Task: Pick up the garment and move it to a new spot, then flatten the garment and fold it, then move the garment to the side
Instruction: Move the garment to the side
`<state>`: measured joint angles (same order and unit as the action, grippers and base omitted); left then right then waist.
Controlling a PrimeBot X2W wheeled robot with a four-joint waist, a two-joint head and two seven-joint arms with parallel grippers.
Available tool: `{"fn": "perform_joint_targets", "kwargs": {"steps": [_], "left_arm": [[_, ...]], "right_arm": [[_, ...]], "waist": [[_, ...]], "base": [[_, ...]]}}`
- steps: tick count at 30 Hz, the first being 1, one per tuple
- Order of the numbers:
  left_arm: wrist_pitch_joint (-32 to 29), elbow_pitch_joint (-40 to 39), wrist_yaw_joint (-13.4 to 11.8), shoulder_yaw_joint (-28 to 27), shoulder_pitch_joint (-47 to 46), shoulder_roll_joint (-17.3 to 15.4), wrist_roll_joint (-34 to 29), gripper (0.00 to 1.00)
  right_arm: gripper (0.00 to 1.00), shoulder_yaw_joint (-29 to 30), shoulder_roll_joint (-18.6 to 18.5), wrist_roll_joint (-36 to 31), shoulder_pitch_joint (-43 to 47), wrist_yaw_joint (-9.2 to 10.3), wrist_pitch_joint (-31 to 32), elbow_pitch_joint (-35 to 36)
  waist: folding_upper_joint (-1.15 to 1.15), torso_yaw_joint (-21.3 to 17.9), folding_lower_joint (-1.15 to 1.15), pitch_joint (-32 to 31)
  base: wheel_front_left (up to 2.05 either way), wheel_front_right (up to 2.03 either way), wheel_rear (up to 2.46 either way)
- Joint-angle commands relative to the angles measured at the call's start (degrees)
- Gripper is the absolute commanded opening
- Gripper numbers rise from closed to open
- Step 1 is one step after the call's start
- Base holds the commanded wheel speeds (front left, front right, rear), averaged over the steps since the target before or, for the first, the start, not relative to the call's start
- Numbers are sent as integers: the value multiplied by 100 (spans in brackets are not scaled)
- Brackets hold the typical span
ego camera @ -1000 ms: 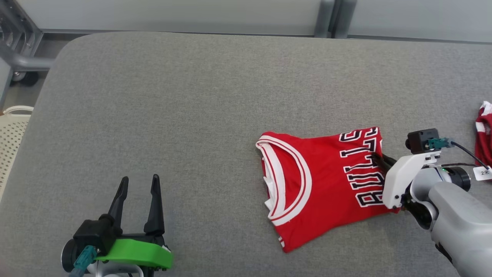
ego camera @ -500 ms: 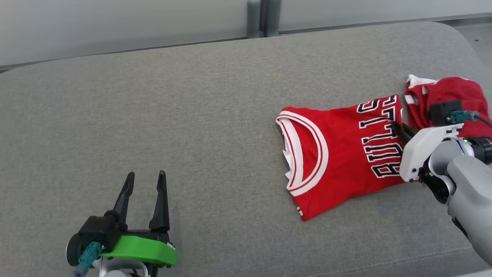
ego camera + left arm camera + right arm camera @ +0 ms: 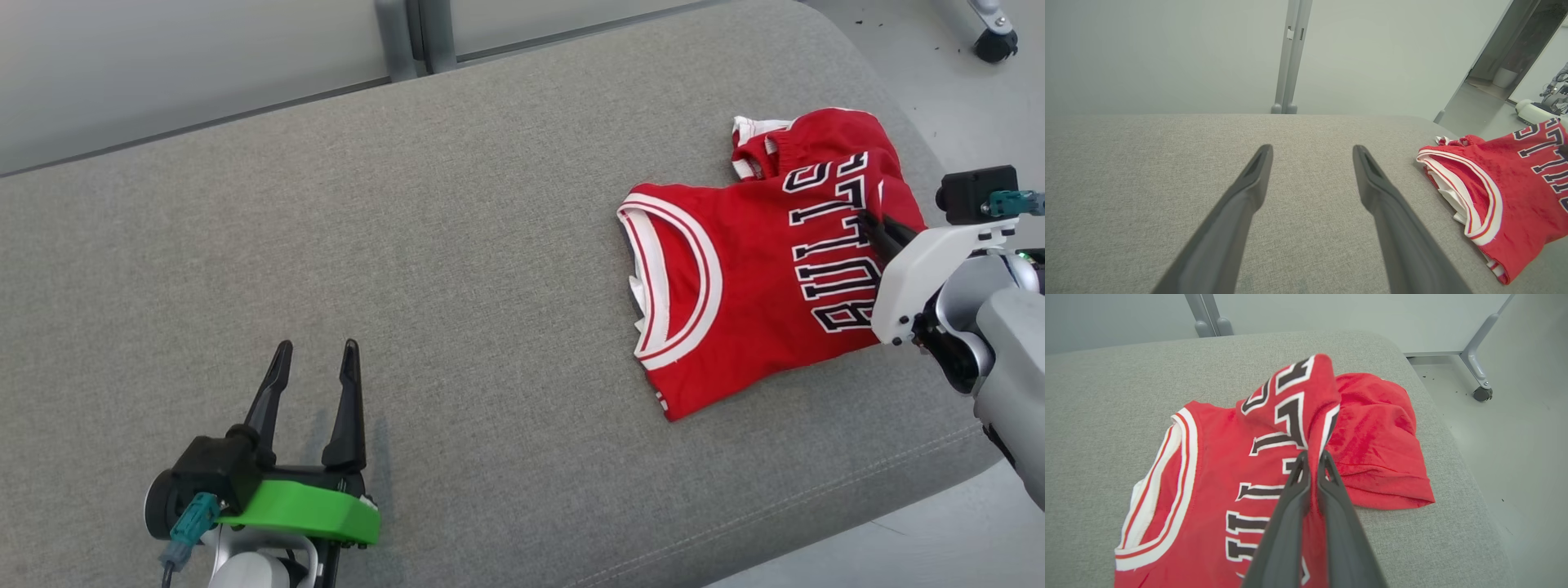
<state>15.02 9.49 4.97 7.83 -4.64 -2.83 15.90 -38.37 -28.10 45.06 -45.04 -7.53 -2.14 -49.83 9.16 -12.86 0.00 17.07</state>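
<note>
The garment (image 3: 735, 294) is a red jersey with white trim and black lettering, folded on the grey padded table (image 3: 408, 245) near its right end. My right gripper (image 3: 869, 222) is shut on the jersey's right edge. In the right wrist view the fingers (image 3: 1294, 506) pinch a raised fold of the lettered cloth (image 3: 1216, 465), and the gripper (image 3: 1312, 455) holds it a little above the surface. My left gripper (image 3: 316, 351) stands open over bare table at the lower left, far from the jersey (image 3: 1515, 192). Nothing is between its fingers (image 3: 1249, 192).
A second red garment (image 3: 824, 135) lies crumpled at the table's right end, partly under the jersey's lifted edge (image 3: 1376, 437). The table's rounded right edge (image 3: 939, 457) drops to the floor. A caster wheel (image 3: 1482, 393) stands on the floor beyond.
The head camera has swung right. My right gripper has drawn the jersey to the right until its edge overlaps the second red garment. The left gripper has moved to the right too.
</note>
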Motion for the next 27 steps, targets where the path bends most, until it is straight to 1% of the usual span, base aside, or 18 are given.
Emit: {"fn": "perform_joint_targets", "kwargs": {"steps": [1,10,16,20,27], "left_arm": [[15,26,17,2,-76,-18,-51,100],[15,48,20,-100,23,-17,-56,100],[16,54,51,-129,45,-25,-85,100],[15,36,60,-130,53,-50,-101,100],[15,1,76,-92,-57,-116,-157,100]], "right_arm": [[0,32,-36,-49,-113,9,-64,-33],[0,215,-13,-160,-437,9,-150,-207],[0,467,-87,-251,-760,9,-272,-512],[0,648,-201,-337,-967,9,-376,-770],[0,909,-508,-476,-1297,9,-472,-1283]], "waist": [[0,11,0,80],[0,317,0,69],[0,484,0,117],[0,557,0,215],[0,644,0,491]], "base": [[0,0,0],[0,0,0],[0,0,0],[0,0,0],[0,0,0]]}}
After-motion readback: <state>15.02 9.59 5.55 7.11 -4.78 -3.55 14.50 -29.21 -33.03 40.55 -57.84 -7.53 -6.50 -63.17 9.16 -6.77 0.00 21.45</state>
